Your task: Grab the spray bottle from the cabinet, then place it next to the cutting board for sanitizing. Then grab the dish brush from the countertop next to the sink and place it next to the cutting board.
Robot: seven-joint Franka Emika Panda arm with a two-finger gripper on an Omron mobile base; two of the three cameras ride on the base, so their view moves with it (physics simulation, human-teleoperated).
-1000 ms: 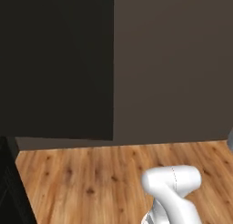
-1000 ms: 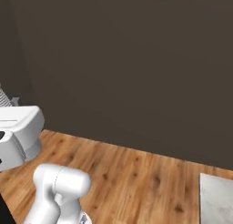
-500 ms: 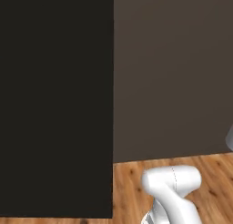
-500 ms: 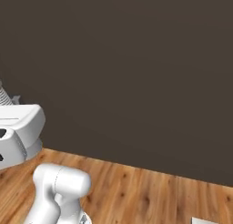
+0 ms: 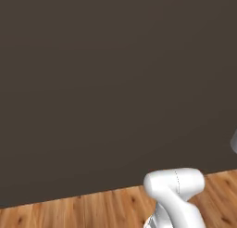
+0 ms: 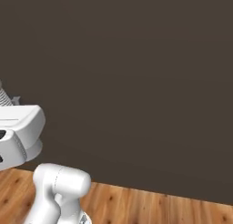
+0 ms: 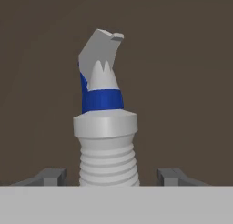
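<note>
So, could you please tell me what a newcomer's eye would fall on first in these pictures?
In the hand view, the spray bottle stands dead centre, white with a blue collar, between the fingertips of the end effector. Behind it, and across both base views, spreads a flat dark brown panel. A strip of wooden floor runs below, with the white arm rising from it.

No text, label, brand or number can be read anywhere; the white ribbed spray bottle with blue collar [image 7: 105, 127] carries no lettering.
</note>
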